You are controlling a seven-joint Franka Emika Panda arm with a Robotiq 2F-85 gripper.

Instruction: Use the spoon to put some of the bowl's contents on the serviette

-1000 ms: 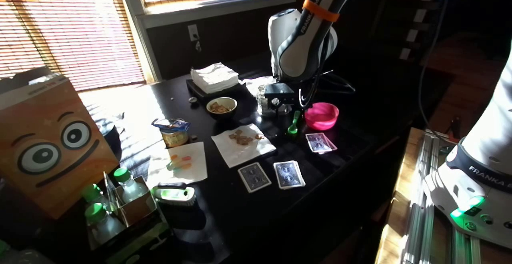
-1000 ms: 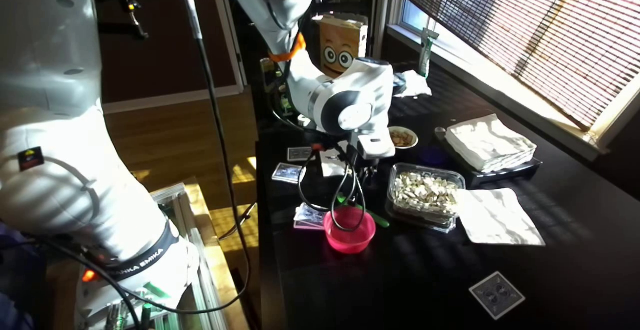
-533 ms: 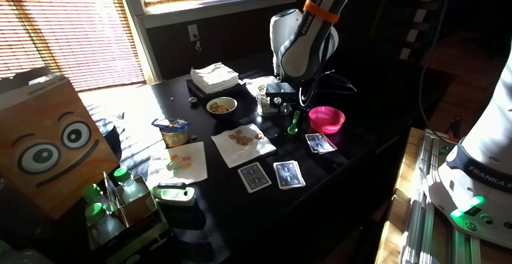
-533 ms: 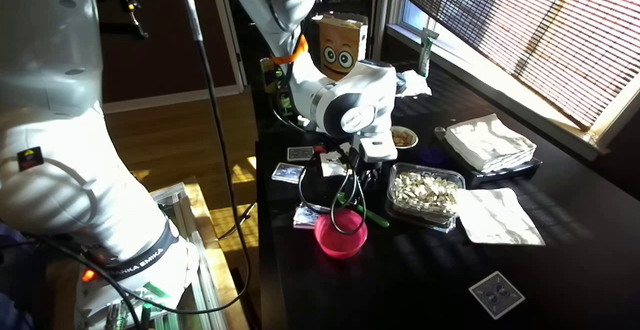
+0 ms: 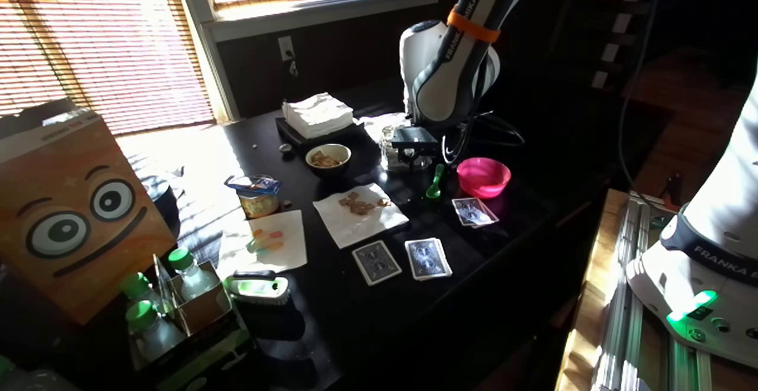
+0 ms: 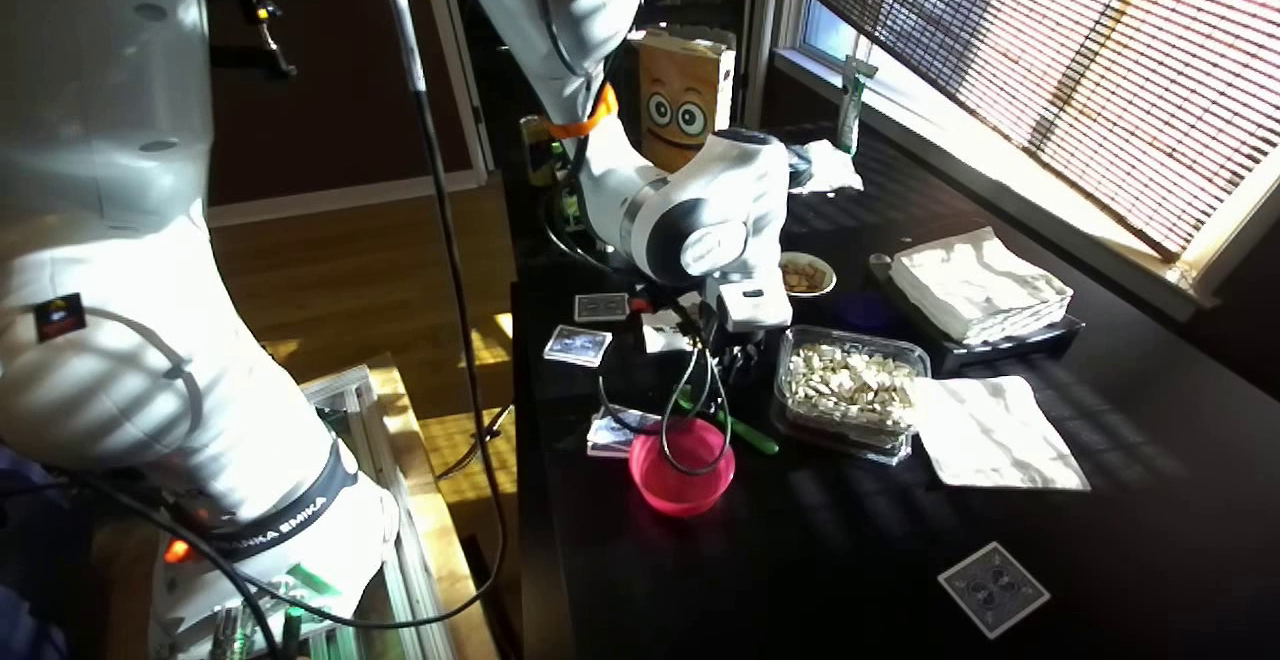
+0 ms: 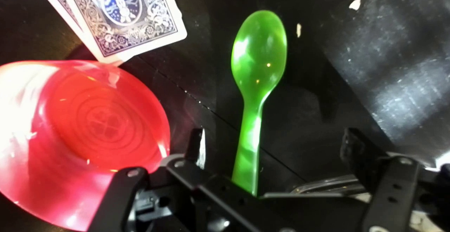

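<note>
The pink bowl [image 5: 484, 183] sits slightly farther from the spoon [image 7: 254, 100] than a second ago, and the gripper [image 7: 275, 146] stands spread wide, grasping nothing, the spoon's handle between its fingers in the wrist view. Glossy bright green, the spoon lies on the table [image 6: 820, 580] beside the pink bowl. Only the exterior views show the cream bowl [image 5: 328, 172] and the serviette [image 5: 355, 225], both bearing brown bits.

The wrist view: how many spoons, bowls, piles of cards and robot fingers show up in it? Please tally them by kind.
Green spoon: 1, its handle end hidden
Pink bowl: 1
Pile of cards: 1, counted as one pile because the cards overlap
Fingers: 2, standing apart
Total: 5
</note>
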